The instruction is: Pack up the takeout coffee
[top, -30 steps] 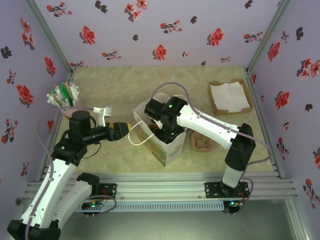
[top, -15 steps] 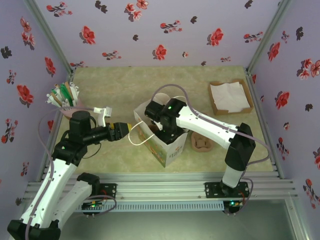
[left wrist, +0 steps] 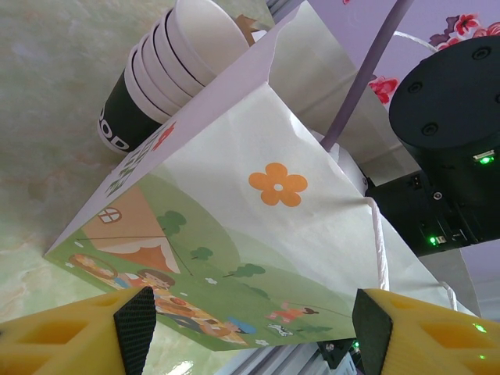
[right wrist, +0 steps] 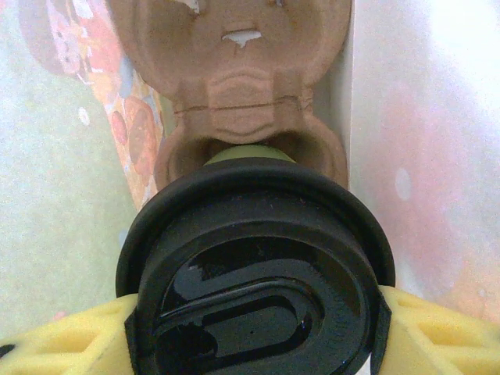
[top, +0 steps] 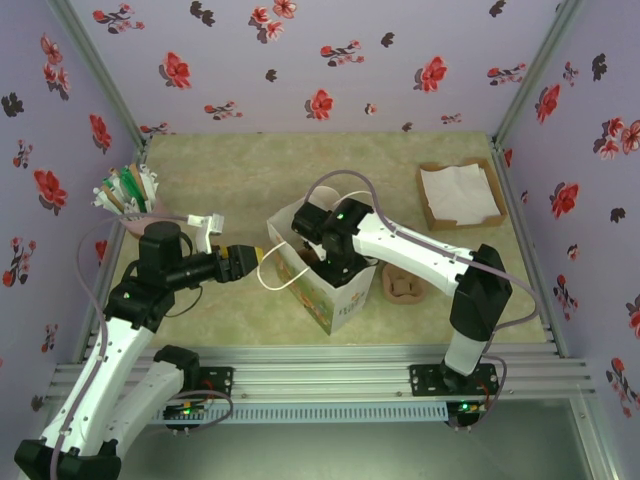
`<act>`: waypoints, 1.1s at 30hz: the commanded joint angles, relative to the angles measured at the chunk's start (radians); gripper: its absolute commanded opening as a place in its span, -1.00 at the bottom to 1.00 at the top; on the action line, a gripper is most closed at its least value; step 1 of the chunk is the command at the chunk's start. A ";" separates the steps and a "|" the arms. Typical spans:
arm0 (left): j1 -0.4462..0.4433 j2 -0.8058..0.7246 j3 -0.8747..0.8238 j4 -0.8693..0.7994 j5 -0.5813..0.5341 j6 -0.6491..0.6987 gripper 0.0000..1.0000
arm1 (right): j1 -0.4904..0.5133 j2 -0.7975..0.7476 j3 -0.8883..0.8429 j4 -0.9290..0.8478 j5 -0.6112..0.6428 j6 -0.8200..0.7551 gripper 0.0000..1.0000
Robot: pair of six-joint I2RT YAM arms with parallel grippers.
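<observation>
- The right tool (right wrist: 254, 332) was clamped on the coffee (right wrist: 251, 269). A yellow finger (right wrist: 55, 340) pressed against each side of the black lid, so the jaws stood only as wide as the cup.
- From above we saw the right arm bent down into the open top of the bag (top: 340, 300). The coffee was therefore held inside the bag, with the wrist hiding it from that view.
- Through the right wrist camera we saw a brown pulp carrier (right wrist: 234, 70) lying below the lid, one round pocket just past the lid's rim. We could not tell whether the cup touched it.
- The bag's white wall rose to the right of that carrier and a printed wall to its left.
- The left tool (left wrist: 250, 336) had its jaws wide apart and held nothing. The bag's printed side, with an orange flower, faced it.
- From above, the left tool sat at the bag's left edge. We could not tell whether it touched the paper.
- A stack of cups (left wrist: 168, 66) stood just beside the bag, at its back end.
- On the counter (top: 230, 165), a second carrier (top: 403, 287) lay just right of the bag.
- A tray (top: 425, 200) of napkins (top: 458, 192) sat at the far right.
- A holder of stirrers (top: 125, 195) stood at the far left.
</observation>
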 commanded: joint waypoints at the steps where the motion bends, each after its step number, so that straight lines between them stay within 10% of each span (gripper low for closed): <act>1: -0.007 -0.011 -0.006 0.018 -0.005 -0.003 0.41 | -0.002 0.048 -0.055 0.032 -0.034 -0.001 0.26; 33: -0.007 -0.015 -0.008 0.019 -0.009 -0.004 0.41 | -0.001 0.066 -0.096 0.075 -0.056 0.010 0.26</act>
